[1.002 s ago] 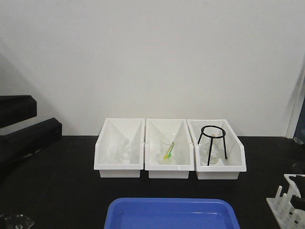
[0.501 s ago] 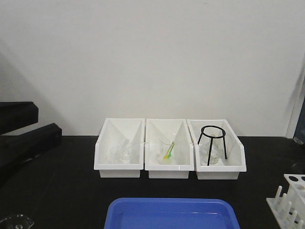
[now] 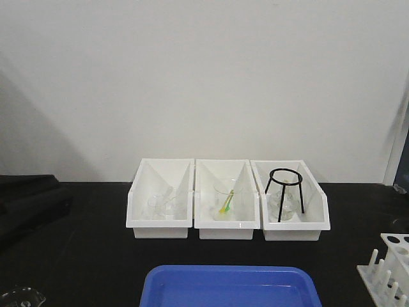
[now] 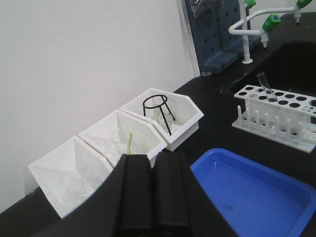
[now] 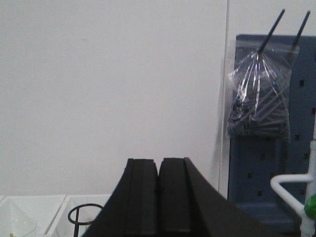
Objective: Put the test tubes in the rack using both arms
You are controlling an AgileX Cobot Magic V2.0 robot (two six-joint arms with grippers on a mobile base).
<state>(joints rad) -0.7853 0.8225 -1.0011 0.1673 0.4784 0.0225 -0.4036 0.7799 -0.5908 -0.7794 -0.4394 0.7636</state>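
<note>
While both pairs of jaws sit pressed together and empty — left gripper (image 4: 154, 163), right gripper (image 5: 158, 170) — we see one test tube (image 4: 266, 87) leaning in the rack (image 4: 276, 113), long axis near upright, ahead-right of the left jaws; the rack sits at the surface's right side, so the right arm looks nearer.

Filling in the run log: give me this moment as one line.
left gripper: shut, empty | right gripper: shut, empty | white plastic rack: one clear glass test tube leaning in a hole | blue plastic tray: empty
</note>
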